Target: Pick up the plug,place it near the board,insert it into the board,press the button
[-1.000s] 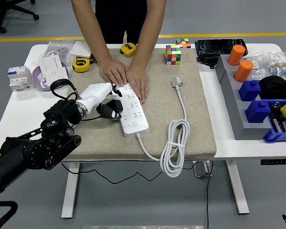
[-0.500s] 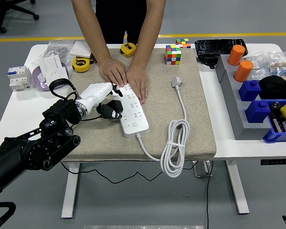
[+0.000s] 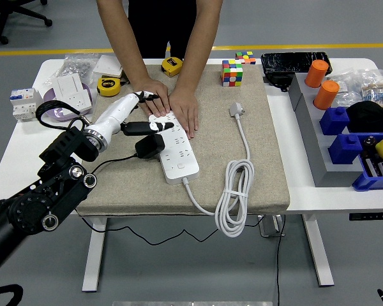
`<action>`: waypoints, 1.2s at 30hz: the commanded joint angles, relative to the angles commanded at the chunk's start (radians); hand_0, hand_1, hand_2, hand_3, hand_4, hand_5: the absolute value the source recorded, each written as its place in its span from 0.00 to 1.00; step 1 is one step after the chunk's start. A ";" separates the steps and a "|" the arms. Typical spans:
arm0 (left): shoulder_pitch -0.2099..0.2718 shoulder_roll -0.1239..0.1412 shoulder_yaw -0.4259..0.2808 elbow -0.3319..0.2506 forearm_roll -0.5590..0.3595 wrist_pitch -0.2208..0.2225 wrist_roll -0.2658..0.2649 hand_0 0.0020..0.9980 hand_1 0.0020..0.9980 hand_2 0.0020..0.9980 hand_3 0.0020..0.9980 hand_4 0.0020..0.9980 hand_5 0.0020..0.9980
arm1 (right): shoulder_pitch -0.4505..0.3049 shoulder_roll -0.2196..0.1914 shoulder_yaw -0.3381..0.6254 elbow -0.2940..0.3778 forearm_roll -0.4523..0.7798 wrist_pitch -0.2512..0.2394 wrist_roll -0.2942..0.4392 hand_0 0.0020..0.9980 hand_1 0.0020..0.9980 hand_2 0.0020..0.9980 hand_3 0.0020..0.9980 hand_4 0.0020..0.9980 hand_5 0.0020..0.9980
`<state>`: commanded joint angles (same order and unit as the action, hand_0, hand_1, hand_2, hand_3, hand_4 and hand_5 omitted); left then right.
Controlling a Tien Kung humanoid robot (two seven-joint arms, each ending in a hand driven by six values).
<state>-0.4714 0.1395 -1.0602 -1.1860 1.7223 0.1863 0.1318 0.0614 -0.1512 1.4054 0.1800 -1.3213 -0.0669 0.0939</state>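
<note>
A white power strip (image 3: 179,152) lies on the beige mat (image 3: 255,159), running from left of the mat's centre toward its near edge. A black plug (image 3: 150,145) sits against the strip's left edge, and its black cable trails off to the left. My left hand (image 3: 154,127), white with dark fingertips, hovers just above the plug. Its fingers stretch out over the strip's left side and hold nothing. At the far side, a person's two hands (image 3: 169,102) press flat on the strip's far end.
The strip's white cord lies coiled (image 3: 233,197) at the mat's near edge, its white plug (image 3: 236,109) further back. Two yellow tape measures (image 3: 108,86), a colour cube (image 3: 232,72) and white electrical parts (image 3: 70,92) lie at the back. Blue bins (image 3: 354,143) stand at the right.
My left hand has risen and swung toward the strip, and its fingers have straightened. The black plug has left the hand and now rests against the strip's edge. The person's hands have stayed put.
</note>
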 joint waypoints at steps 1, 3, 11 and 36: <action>0.026 -0.010 -0.028 -0.029 -0.009 0.021 0.005 0.90 0.99 0.97 0.97 1.00 1.00 | -0.001 0.000 0.001 0.000 -0.001 0.000 0.000 0.96 0.84 0.78 0.79 1.00 1.00; 0.096 -0.036 -0.089 -0.105 -0.040 0.076 0.018 0.90 0.99 0.97 0.97 1.00 1.00 | -0.002 0.001 0.003 0.000 -0.003 0.000 0.001 0.96 0.84 0.78 0.79 1.00 1.00; 0.364 -0.049 -0.096 -0.370 -0.132 0.175 0.086 0.97 1.00 1.00 1.00 1.00 1.00 | -0.007 0.005 0.012 0.000 -0.004 -0.001 0.004 0.96 0.84 0.78 0.78 1.00 1.00; 0.367 -0.012 0.012 -0.281 0.029 0.000 0.168 1.00 1.00 1.00 1.00 1.00 1.00 | -0.002 0.007 0.012 0.000 0.001 0.003 0.001 0.95 0.84 0.78 0.79 1.00 1.00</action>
<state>-0.1039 0.1272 -1.0485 -1.4667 1.7512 0.1862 0.2994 0.0589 -0.1445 1.4176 0.1800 -1.3204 -0.0642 0.0953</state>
